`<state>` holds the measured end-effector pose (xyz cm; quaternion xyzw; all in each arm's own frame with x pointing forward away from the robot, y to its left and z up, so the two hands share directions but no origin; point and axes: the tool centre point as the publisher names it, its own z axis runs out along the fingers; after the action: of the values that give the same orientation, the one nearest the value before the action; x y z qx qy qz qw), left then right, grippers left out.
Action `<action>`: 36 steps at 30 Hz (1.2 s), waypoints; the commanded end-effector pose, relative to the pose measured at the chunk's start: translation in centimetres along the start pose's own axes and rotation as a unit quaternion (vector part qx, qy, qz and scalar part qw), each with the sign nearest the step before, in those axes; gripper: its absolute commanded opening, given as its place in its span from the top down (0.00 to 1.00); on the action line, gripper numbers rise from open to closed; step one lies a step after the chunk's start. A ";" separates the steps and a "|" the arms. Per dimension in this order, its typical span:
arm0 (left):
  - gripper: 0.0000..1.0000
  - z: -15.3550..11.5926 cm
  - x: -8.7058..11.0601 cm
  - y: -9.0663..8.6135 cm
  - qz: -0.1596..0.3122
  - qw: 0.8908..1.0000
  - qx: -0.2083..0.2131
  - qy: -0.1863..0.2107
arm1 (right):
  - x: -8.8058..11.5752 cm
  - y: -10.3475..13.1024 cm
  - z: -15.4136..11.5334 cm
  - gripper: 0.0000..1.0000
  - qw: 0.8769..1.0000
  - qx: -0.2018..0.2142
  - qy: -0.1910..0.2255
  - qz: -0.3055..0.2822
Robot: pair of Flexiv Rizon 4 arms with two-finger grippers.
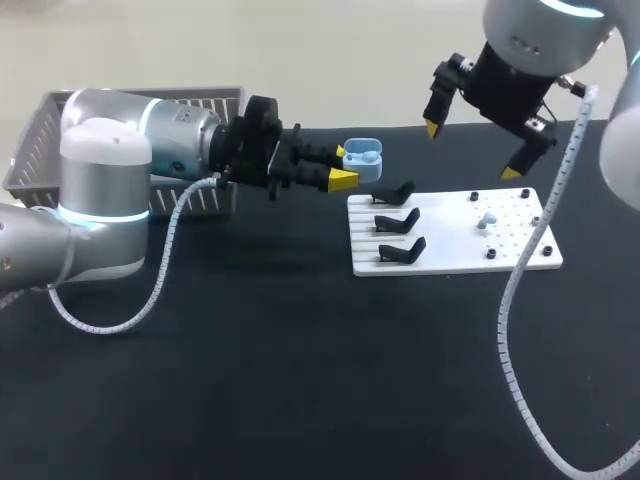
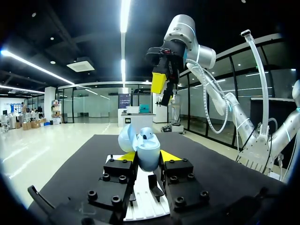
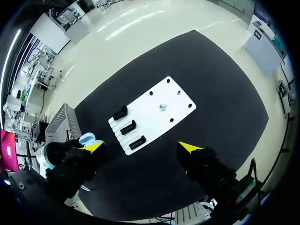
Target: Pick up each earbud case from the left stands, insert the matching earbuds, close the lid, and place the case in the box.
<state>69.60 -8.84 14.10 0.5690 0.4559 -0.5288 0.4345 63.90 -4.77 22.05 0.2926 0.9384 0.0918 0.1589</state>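
Steadily does it: your left claw (image 1: 340, 166) grips the pale blue earbud case (image 1: 362, 156) by its sides, lid open, in the air just beside the white board (image 1: 450, 255) on the worktop (image 1: 300, 380). Hold it level, mouth up, so an earbud can drop in cleanly. Your right claw (image 1: 471, 150) hangs wide and empty above the board; the small pale piece (image 1: 487, 220) there is probably the earbud.

I'm seeing black worktop (image 1: 250, 380) lying under everything; white perforated board (image 1: 455, 250) resting flat on it, black knobs (image 1: 491, 254) ringing hole grid.
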 end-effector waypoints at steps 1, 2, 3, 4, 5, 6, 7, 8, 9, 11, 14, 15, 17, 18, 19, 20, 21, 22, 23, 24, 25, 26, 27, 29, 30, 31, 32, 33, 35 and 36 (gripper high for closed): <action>1.00 0.0 0.0 0.0 0.001 1.000 0.000 0.000 | -0.3 -0.5 0.1 0.00 1.000 0.000 -0.006 0.004; 1.00 0.0 0.0 0.0 0.001 1.000 0.000 0.000 | -0.8 -0.9 0.2 0.00 1.000 0.007 -0.013 0.004; 1.00 0.0 0.0 0.0 0.001 1.000 0.000 0.000 | -1.2 -1.3 0.3 0.00 1.000 0.009 -0.022 0.002; 1.00 0.0 0.0 0.0 0.001 1.000 0.000 0.000 | -1.5 -1.7 0.5 0.00 0.999 0.013 -0.030 0.001; 1.00 0.0 0.0 0.0 0.001 1.000 0.000 0.000 | -1.7 -2.0 0.6 0.00 1.000 0.014 -0.028 0.000; 1.00 0.0 0.0 0.0 0.001 1.000 0.000 0.000 | -2.1 -2.5 0.9 0.00 0.999 0.019 -0.026 -0.003; 1.00 0.0 0.0 0.0 0.001 1.000 0.000 0.000 | -2.4 -2.9 1.2 0.00 0.999 0.021 -0.025 -0.003; 1.00 0.0 0.0 0.0 0.001 1.000 0.000 0.000 | -2.7 -3.3 1.5 0.00 0.999 0.025 -0.019 -0.005; 1.00 0.0 0.0 0.0 0.001 1.000 0.000 0.000 | -2.9 -3.7 1.8 0.00 0.999 0.027 -0.015 -0.009; 1.00 0.0 0.0 0.0 0.001 1.000 0.000 0.000 | -3.3 -4.4 2.3 0.00 0.999 0.021 -0.011 -0.025; 1.00 0.0 0.0 0.0 0.001 1.000 0.000 0.000 | -3.7 -5.2 3.4 0.00 0.998 0.032 -0.017 -0.055; 1.00 0.0 0.0 0.0 0.001 1.000 0.000 0.000 | -3.8 -5.5 3.8 0.00 0.997 0.025 -0.015 -0.072; 1.00 0.0 0.0 0.0 0.001 1.000 0.000 0.000 | -3.8 -6.0 4.5 0.00 0.994 0.011 -0.006 -0.107; 1.00 0.0 0.0 0.0 0.001 1.000 0.000 0.000 | -3.7 -6.2 4.9 0.00 0.992 0.008 -0.001 -0.123; 1.00 0.0 0.0 0.0 0.001 1.000 0.000 0.000 | -3.8 -6.4 5.3 0.00 0.992 0.013 -0.004 -0.127; 1.00 0.0 0.0 0.0 0.001 1.000 0.000 0.000 | -3.8 -6.5 5.7 0.00 0.991 0.012 0.002 -0.135; 1.00 0.0 0.0 0.0 0.001 1.000 0.000 0.000 | -3.9 -6.7 6.2 0.00 0.990 0.011 0.010 -0.143; 1.00 0.0 0.0 0.0 0.001 1.000 0.000 0.000 | -4.0 -6.8 6.6 0.00 0.989 0.017 0.012 -0.147; 1.00 0.0 0.0 0.0 0.001 1.000 0.000 0.000 | -4.0 -7.0 7.2 0.00 0.988 0.029 0.012 -0.151; 1.00 0.0 0.0 0.0 0.001 1.000 0.000 0.000 | -4.1 -7.2 7.8 0.00 0.987 0.036 0.016 -0.154; 1.00 0.0 0.0 0.0 0.001 1.000 0.000 0.000 | -4.1 -7.3 8.3 0.00 0.987 0.031 0.029 -0.155; 1.00 0.0 0.0 0.0 0.001 1.000 0.000 0.000 | -4.1 -7.4 8.8 0.00 0.987 0.033 0.032 -0.156; 1.00 0.0 0.0 0.0 0.001 1.000 0.000 0.000 | -4.1 -7.5 9.2 0.00 0.986 0.034 0.036 -0.161; 1.00 0.0 0.0 0.0 0.001 1.000 0.000 0.000 | -4.1 -7.4 9.8 0.00 0.984 0.032 0.043 -0.170; 1.00 0.0 0.0 0.0 0.001 1.000 0.000 0.000 | -4.1 -7.3 9.9 0.00 0.983 0.032 0.045 -0.175; 1.00 0.0 0.0 0.0 0.001 1.000 0.000 0.000 | -4.0 -7.1 10.0 0.00 0.982 0.030 0.047 -0.182; 1.00 0.0 0.0 0.0 0.001 1.000 0.000 0.000 | -3.9 -6.9 10.2 0.00 0.981 0.030 0.047 -0.188; 1.00 0.0 0.0 0.0 0.001 1.000 0.000 0.000 | -3.8 -6.8 10.3 0.00 0.980 0.030 0.047 -0.193; 1.00 0.0 0.0 0.0 0.001 1.000 0.000 0.000 | -3.7 -6.6 10.7 0.00 0.979 0.025 0.050 -0.198; 1.00 0.0 0.0 0.0 0.001 1.000 0.000 0.000 | -3.7 -6.6 10.9 0.00 0.979 0.025 0.050 -0.198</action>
<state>69.59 -8.84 14.10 0.5691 0.4559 -0.5288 0.4344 66.54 -11.69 11.54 0.1000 0.9860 0.0510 0.1233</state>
